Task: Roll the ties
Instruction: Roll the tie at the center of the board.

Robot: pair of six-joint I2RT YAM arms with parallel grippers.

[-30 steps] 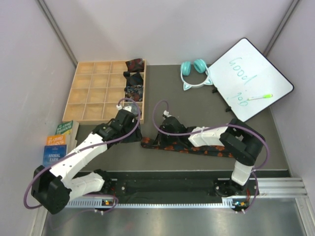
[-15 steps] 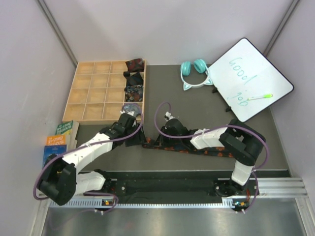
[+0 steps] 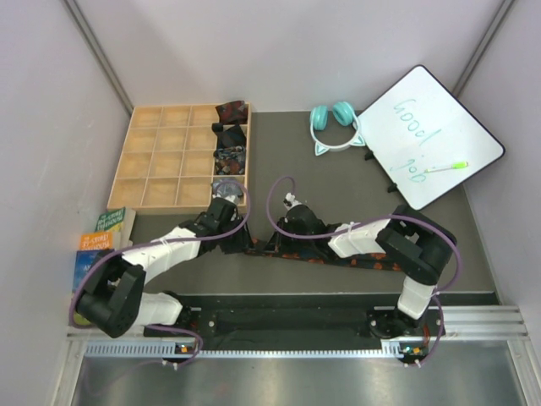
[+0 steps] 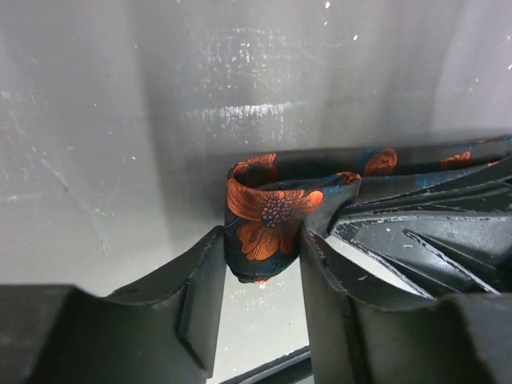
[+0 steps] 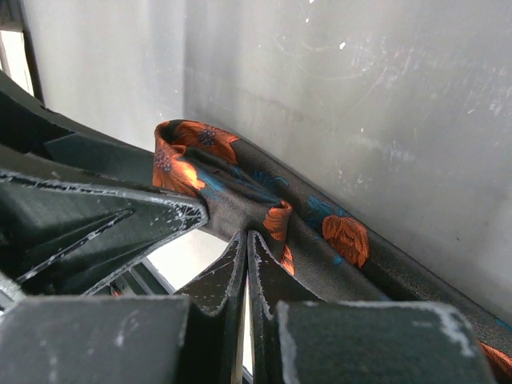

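The black tie with orange-red blotches lies stretched across the table in front of the arms. Its left end is folded over into a small loop, which also shows in the right wrist view. My left gripper straddles that loop; in the left wrist view both fingers touch its sides. My right gripper sits just right of the loop, and in the right wrist view its fingers are pressed together, pinching the tie's puckered edge. Each gripper's black fingers show in the other's wrist view.
A wooden compartment tray stands at the back left with rolled ties in its right column. Teal cat-ear headphones and a whiteboard with a green marker are at the back right. Books lie left.
My left gripper has moved right and down from beside the tray to the tie's left end, now closing round the folded loop. The right gripper has barely moved.
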